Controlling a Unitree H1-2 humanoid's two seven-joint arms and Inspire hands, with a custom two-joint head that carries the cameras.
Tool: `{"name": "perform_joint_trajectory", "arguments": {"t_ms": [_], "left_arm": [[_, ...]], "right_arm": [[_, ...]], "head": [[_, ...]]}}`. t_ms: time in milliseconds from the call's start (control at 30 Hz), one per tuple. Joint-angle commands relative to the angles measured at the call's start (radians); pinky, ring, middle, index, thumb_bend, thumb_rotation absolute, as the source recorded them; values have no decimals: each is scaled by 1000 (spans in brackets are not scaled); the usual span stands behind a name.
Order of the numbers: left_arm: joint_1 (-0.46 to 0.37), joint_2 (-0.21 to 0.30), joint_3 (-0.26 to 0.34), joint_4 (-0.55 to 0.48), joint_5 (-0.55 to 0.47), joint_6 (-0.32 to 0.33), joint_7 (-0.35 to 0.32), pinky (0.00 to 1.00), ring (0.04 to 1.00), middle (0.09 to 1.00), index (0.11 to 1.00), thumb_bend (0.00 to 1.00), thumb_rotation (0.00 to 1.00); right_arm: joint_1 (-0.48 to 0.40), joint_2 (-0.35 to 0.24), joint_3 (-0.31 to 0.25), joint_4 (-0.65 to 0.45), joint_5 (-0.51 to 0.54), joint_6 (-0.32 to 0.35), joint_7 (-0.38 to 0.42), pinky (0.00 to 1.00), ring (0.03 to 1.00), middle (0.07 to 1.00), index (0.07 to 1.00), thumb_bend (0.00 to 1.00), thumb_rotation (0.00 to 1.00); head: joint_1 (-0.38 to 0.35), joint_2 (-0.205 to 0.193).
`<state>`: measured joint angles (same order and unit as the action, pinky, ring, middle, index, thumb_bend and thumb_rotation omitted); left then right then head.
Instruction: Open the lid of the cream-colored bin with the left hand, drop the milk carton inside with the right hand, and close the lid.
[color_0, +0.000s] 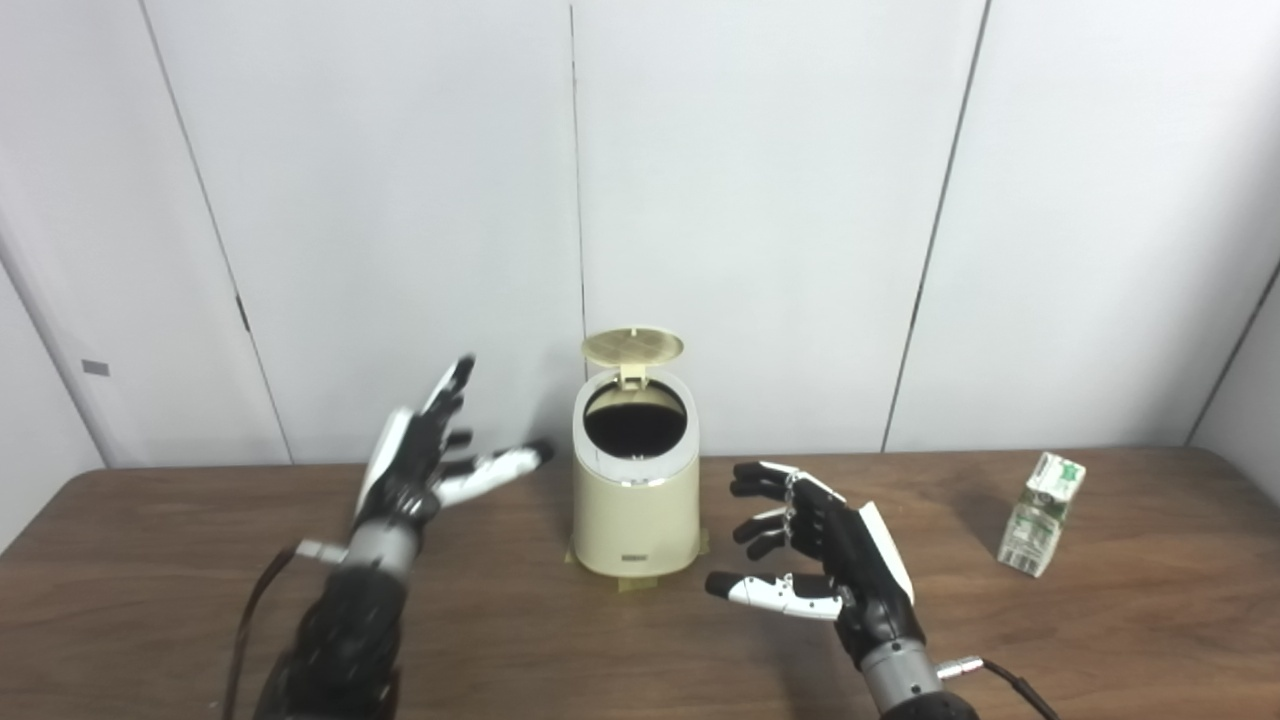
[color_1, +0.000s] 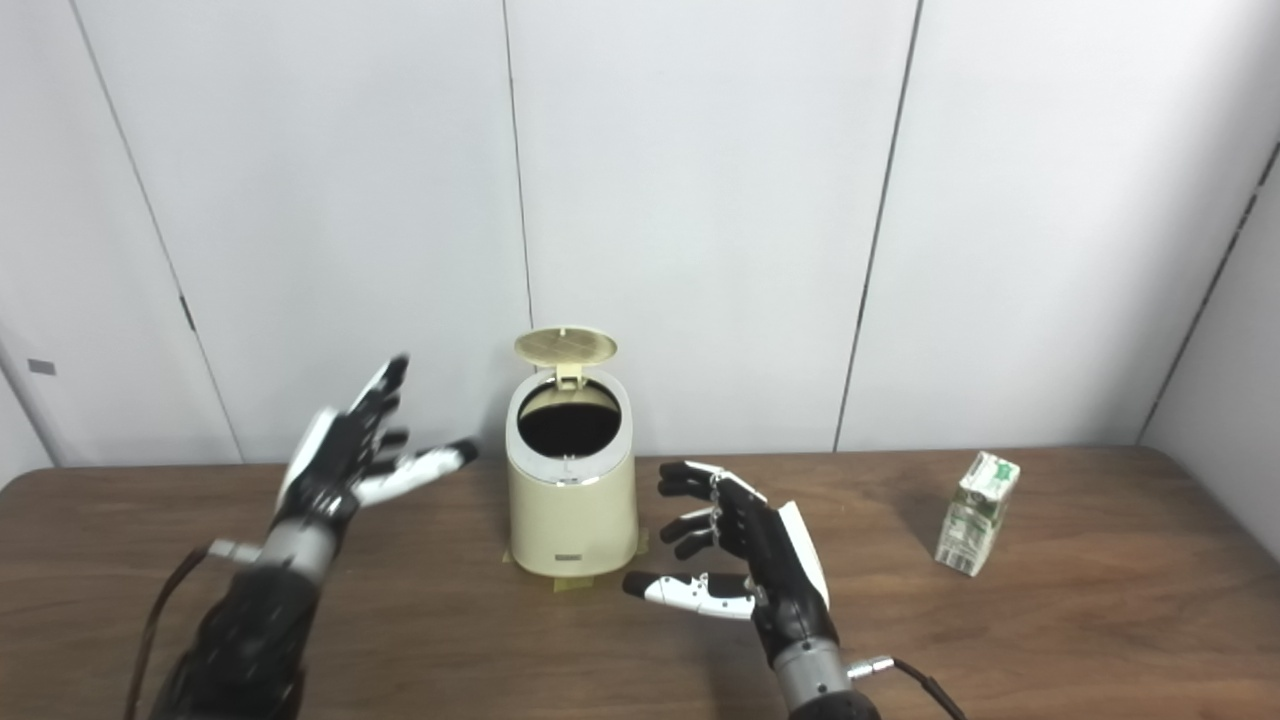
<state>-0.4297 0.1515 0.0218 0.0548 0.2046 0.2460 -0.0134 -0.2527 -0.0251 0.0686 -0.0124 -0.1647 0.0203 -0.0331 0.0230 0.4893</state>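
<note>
The cream-colored bin (color_0: 636, 505) stands on the table's middle near the wall. Its round lid (color_0: 632, 347) is flipped up at the back, and the dark opening (color_0: 635, 421) shows. My left hand (color_0: 420, 465) hovers left of the bin, raised, fingers spread, holding nothing and a short gap from the bin. My right hand (color_0: 815, 560) hovers just right of the bin's base, fingers apart and empty. The green-and-white milk carton (color_0: 1042, 513) stands upright far to the right, well apart from both hands.
The brown wooden table (color_0: 1150, 620) ends at a white panelled wall (color_0: 780, 200) right behind the bin. Cables run from both wrists along the front of the table.
</note>
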Motion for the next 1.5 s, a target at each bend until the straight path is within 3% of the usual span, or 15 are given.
{"name": "perform_joint_trajectory", "arguments": {"t_ms": [0, 200, 367, 567, 700, 800, 867, 933, 1000, 1200, 1367, 1467], "left_arm": [[-2, 8, 2, -52, -18, -78, 2, 709, 753, 796, 821, 786, 203], [122, 5, 10, -67, -113, -233, -24, 611, 664, 725, 772, 762, 106], [199, -10, 5, -60, -117, -307, -10, 608, 669, 741, 814, 749, 122], [231, -38, 1, -12, -105, -367, 19, 626, 704, 769, 826, 726, 133], [231, -35, 0, 32, -94, -408, 29, 625, 698, 765, 823, 717, 121], [229, -27, 6, 46, -98, -418, 28, 629, 694, 765, 825, 711, 107], [227, -20, 14, 56, -105, -422, 24, 632, 697, 768, 823, 711, 119], [225, -11, 20, 68, -114, -429, 20, 637, 703, 770, 825, 705, 111], [222, 0, 25, 81, -119, -441, 17, 642, 711, 774, 826, 680, 82], [214, 22, 38, 107, -141, -460, 8, 662, 725, 786, 830, 642, 36], [210, 36, 44, 114, -148, -461, 2, 659, 725, 785, 828, 629, 14], [211, 37, 48, 105, -146, -450, 5, 650, 720, 780, 824, 633, 2]], "right_arm": [[-43, -7, -14, -13, -3, -34, -11, 460, 553, 705, 709, 636, 9], [-50, -31, -35, -15, 10, -36, -6, 428, 545, 694, 715, 624, 12], [-50, -60, -73, -32, 49, -29, 4, 436, 534, 694, 727, 627, 26], [-41, -148, -94, -49, 16, -9, 19, 556, 636, 727, 728, 679, 126], [-46, -237, -114, -23, -22, 0, 26, 565, 709, 804, 753, 718, 160], [-52, -278, -131, -21, -61, 27, 10, 596, 742, 826, 775, 735, 172], [-58, -295, -147, -53, -99, 79, -5, 598, 763, 846, 799, 735, 189], [-66, -309, -170, -83, -120, 110, -21, 609, 772, 852, 825, 719, 114], [-82, -334, -196, -55, -149, 64, -67, 612, 763, 823, 824, 736, 72], [-139, -437, -245, 120, -284, -66, -247, 600, 723, 785, 796, 764, 125], [-168, -494, -256, 186, -282, -47, -256, 722, 791, 803, 799, 773, 167], [-184, -512, -265, 209, -247, -17, -222, 668, 782, 835, 820, 814, 236]], "head": [[0, 0], [-20, -2], [-39, 7], [-84, 1], [-166, -18], [-230, -35], [-275, -52], [-303, -63], [-343, -79], [-419, -98], [-437, -98], [-438, -95]]}}
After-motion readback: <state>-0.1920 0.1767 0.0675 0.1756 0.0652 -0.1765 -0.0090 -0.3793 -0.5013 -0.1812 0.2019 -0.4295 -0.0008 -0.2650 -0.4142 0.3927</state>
